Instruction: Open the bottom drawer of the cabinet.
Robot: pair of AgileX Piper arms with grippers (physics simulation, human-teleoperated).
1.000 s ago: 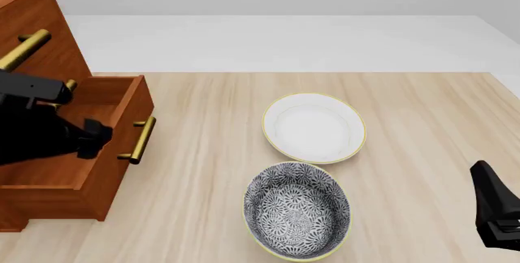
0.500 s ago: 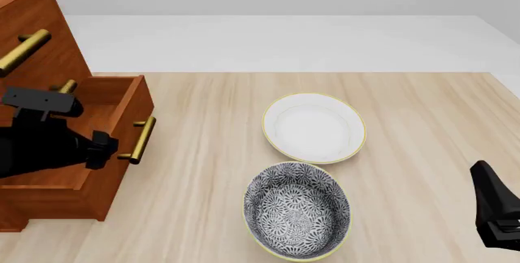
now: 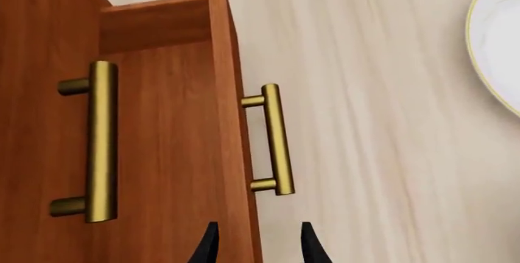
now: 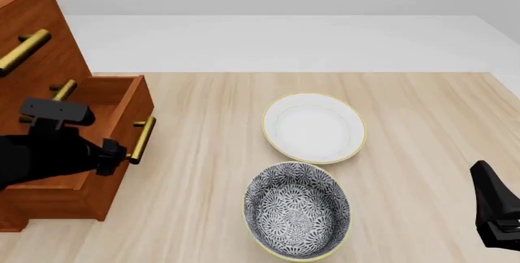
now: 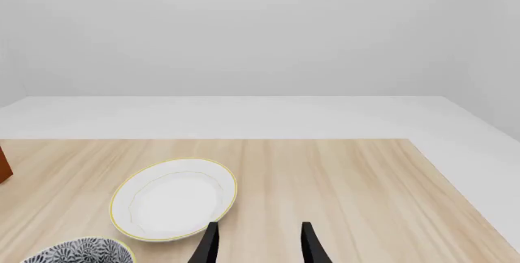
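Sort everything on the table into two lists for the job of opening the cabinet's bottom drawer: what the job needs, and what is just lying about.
Needed for the job:
- cabinet
- bottom drawer, pulled out
- its brass handle
- left tool, open, at the drawer front

Just lying about:
- white plate
- patterned bowl
- right tool, open, away from the cabinet

The bottom drawer [image 3: 175, 153] stands pulled out from the cabinet [image 3: 36, 44], its brass handle [image 3: 274, 140] right of its front edge. Another brass handle [image 3: 96, 142] sits left. At bottom centre, the left gripper [image 3: 258, 245] fingertips straddle the drawer front, spread apart. A white plate [image 3: 495, 44] edges in upper right.
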